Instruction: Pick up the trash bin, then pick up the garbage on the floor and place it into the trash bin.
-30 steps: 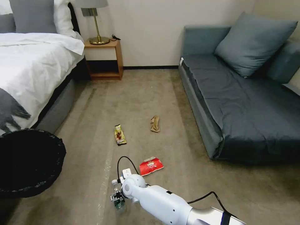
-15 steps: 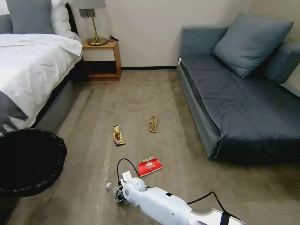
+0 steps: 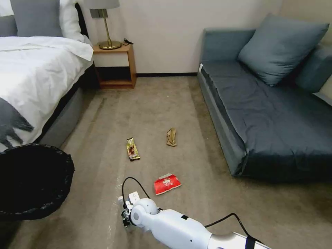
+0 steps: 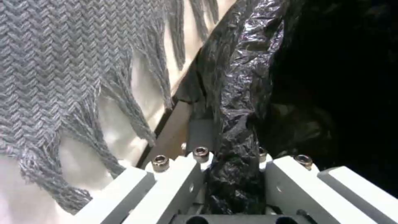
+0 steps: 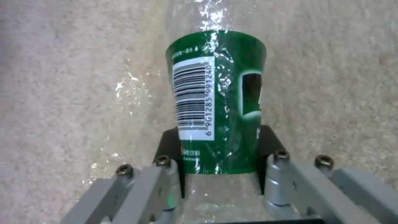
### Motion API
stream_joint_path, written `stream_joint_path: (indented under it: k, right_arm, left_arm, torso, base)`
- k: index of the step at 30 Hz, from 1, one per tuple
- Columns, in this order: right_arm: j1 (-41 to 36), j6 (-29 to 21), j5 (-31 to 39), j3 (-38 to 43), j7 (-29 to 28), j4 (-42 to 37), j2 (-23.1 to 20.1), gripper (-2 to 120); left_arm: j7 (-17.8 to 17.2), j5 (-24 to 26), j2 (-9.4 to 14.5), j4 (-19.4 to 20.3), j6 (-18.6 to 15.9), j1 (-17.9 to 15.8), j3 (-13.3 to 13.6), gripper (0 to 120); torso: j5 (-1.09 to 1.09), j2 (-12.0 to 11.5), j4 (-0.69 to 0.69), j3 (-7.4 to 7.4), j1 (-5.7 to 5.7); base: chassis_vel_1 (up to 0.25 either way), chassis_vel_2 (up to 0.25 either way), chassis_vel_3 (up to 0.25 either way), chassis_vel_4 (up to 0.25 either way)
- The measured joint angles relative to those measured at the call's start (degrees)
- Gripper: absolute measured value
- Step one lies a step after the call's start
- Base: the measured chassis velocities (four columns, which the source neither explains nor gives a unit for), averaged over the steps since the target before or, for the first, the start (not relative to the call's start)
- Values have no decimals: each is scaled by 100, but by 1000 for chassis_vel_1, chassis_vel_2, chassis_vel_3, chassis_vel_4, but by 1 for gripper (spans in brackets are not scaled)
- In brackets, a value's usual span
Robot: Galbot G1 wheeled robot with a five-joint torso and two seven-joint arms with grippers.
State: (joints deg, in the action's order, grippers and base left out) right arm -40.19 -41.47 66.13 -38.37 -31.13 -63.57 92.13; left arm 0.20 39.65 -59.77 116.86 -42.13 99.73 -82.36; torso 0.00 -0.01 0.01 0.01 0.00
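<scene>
Right gripper [image 5: 219, 146] low over carpet, fingers clamped on clear plastic bottle [image 5: 217, 102] at its green label, left gripper [image 4: 232, 165] pinching black-bagged trash bin [image 3: 33, 181] rim beside bed, red snack packet [image 3: 167, 183], gold-brown bar wrapper [image 3: 132, 149], tan wrapper [image 3: 171, 137] lying farther ahead on floor

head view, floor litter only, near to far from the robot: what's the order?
Clear plastic bottle in the right gripper → red snack packet → gold-brown bar wrapper → crumpled tan wrapper.
</scene>
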Motion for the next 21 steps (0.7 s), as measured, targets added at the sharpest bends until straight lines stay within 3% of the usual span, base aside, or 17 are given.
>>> stream_joint_path:
  k: [13, 21]
  right_arm:
    - [63, -17, 76, 333, -42, -924, 0, 26]
    - [-72, -3, 49, 861, -44, -2004, -501, 26]
  left_arm:
    - [-24, 83, -126, 122, 0, 14, 31, 2]
    - [-97, 136, -341, 359, 0, 8, 217, 2]
  torso:
    - [-1, 0, -1, -1, 0]
    - [1, 0, -2, -1, 0]
  base:
    - [0, 0, 0, 0]
    - [0, 0, 0, 0]
